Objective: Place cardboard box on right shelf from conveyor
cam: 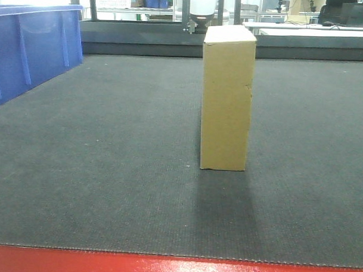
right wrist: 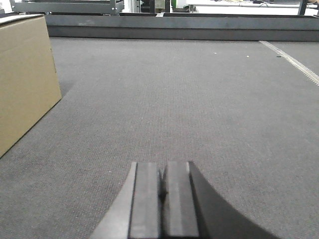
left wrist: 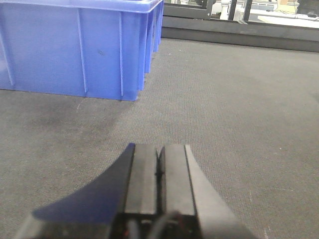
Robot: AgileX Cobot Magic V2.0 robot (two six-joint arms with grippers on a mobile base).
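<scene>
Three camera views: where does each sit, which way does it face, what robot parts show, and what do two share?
Front view: low at the conveyor edge, facing the upright cardboard box; no robot parts.
Left wrist: behind the shut left gripper, facing the blue bin.
Right wrist: behind the shut right gripper, cardboard box on its left.
Shared: front and left wrist show the blue bin.

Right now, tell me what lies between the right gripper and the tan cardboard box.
The right wrist view shows only bare dark-grey woven belt between the right gripper and the tan cardboard box.
</scene>
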